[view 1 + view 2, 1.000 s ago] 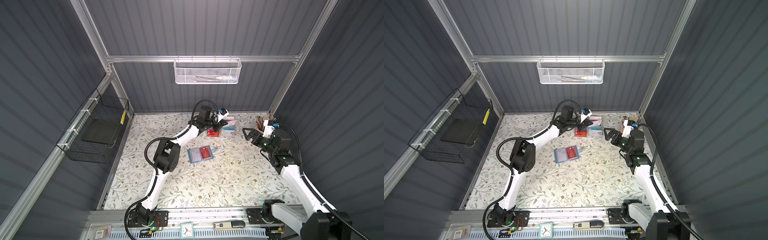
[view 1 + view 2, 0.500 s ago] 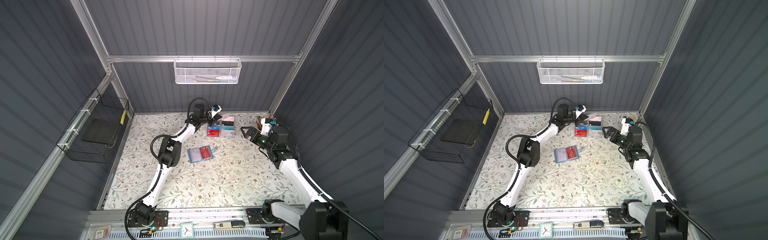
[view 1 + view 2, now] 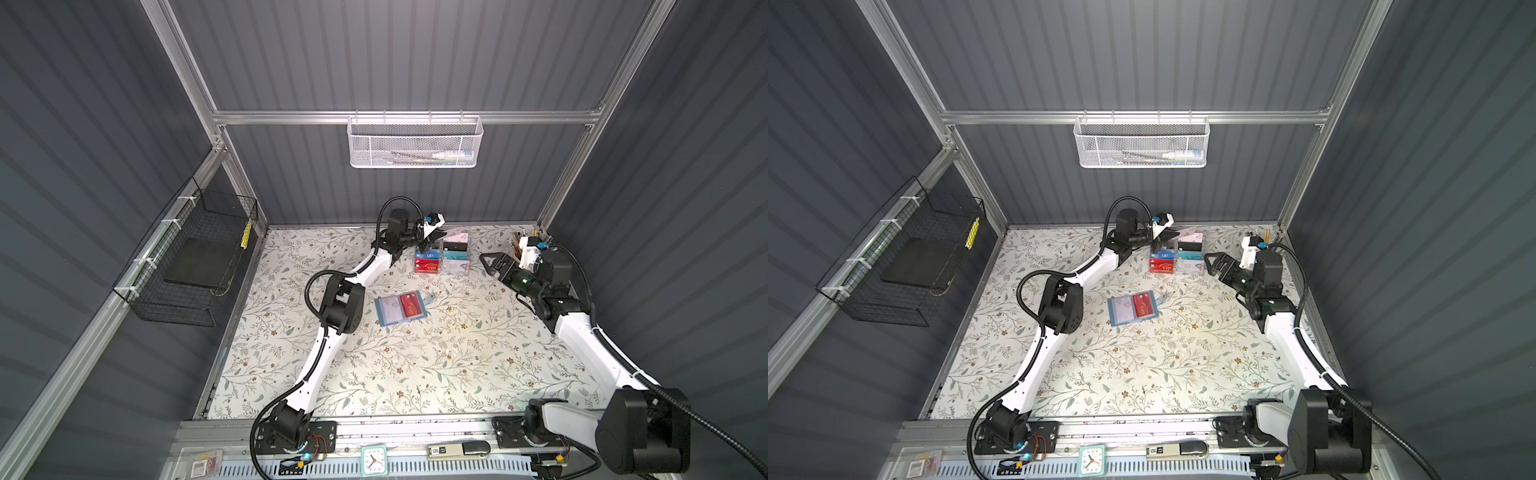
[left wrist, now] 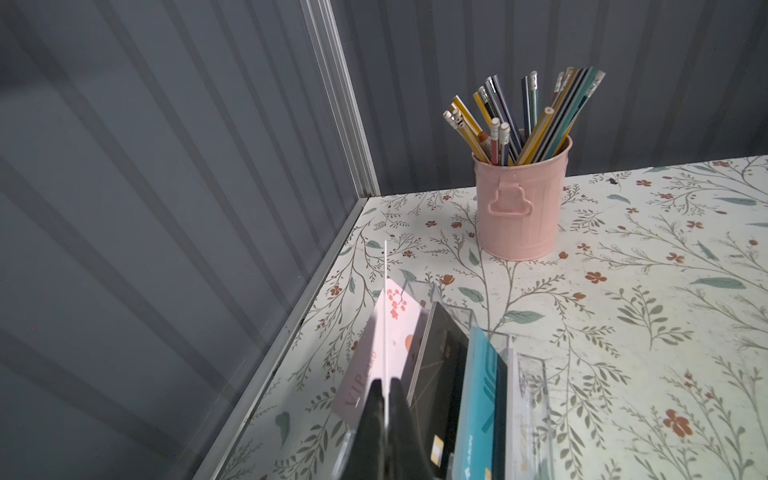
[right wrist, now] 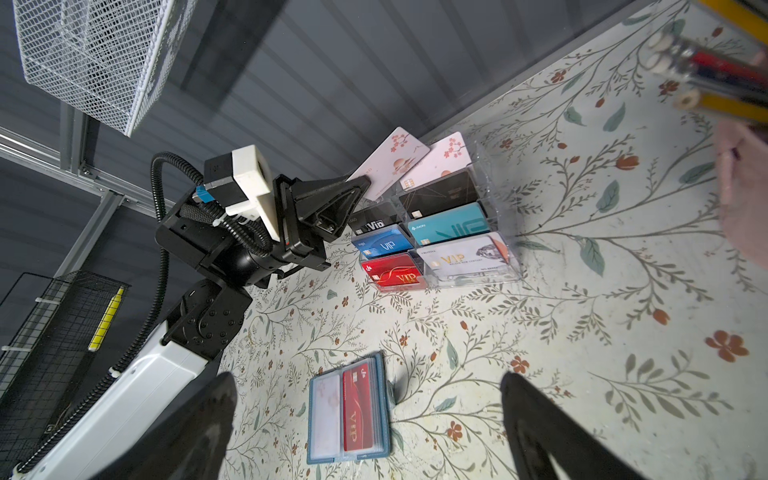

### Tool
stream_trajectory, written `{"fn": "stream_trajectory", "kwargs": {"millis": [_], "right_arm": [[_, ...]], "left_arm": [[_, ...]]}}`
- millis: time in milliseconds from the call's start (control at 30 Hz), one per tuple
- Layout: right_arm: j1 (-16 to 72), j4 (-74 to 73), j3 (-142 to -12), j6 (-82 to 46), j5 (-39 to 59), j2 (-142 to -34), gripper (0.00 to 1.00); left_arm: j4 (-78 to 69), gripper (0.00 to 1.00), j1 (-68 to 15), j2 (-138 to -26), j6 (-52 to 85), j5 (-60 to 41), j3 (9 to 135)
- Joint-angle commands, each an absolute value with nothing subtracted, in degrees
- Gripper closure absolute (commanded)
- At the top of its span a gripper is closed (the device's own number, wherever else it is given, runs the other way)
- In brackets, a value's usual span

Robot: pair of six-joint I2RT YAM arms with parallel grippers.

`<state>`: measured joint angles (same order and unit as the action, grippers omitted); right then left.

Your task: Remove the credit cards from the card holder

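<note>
Two arms have moved in the last second. The left one has stretched to the back of the rack (image 5: pixel 465 279), its left gripper (image 5: pixel 365 182) clamped on a pale blossom card (image 5: pixel 392 160). The right gripper (image 3: pixel 491 264) has drawn back a little, jaws wide and empty. One card seems to be out and headed for a slot. The holder (image 5: pixel 386 415) lies open mid-table, apart from both arms. A red card (image 5: pixel 357 411) and a white card (image 5: pixel 326 415) remain in its sleeves.
</note>
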<state>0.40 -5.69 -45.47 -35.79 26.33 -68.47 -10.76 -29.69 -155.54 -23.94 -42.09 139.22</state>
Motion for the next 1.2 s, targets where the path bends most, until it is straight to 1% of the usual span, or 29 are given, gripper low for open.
{"fn": "stream_trajectory", "kwargs": {"millis": [0,167,467,900,1067,1167], "right_arm": [[0.1,-7.5,-45.6,-36.1,27.2,-68.2,0.01],[0.0,-7.7,-45.5,-36.4,27.7,-68.3,0.01],[-0.1,-9.2,-44.3,-37.3,28.5,-68.1,0.01],[-0.3,-10.1,-43.8,-37.9,29.2,-67.0,0.01],[-0.3,-8.7,-44.5,-37.6,27.1,-69.4,0.01],[-0.2,-4.8,-46.3,-36.0,22.9,-71.5,0.01]], "left_arm": [[-10.5,1.00,-30.1,-157.7,-27.2,-43.1,142.0],[-11.2,1.00,-30.8,-157.1,-27.9,-42.1,140.3],[-8.5,1.00,-32.1,-158.3,-32.1,-40.4,142.3],[-10.5,1.00,-33.2,-160.0,-33.4,-36.2,144.3],[-15.1,1.00,-33.1,-154.6,-30.9,-37.5,136.5],[-22.6,1.00,-32.6,-149.7,-26.2,-37.2,129.4]]}}
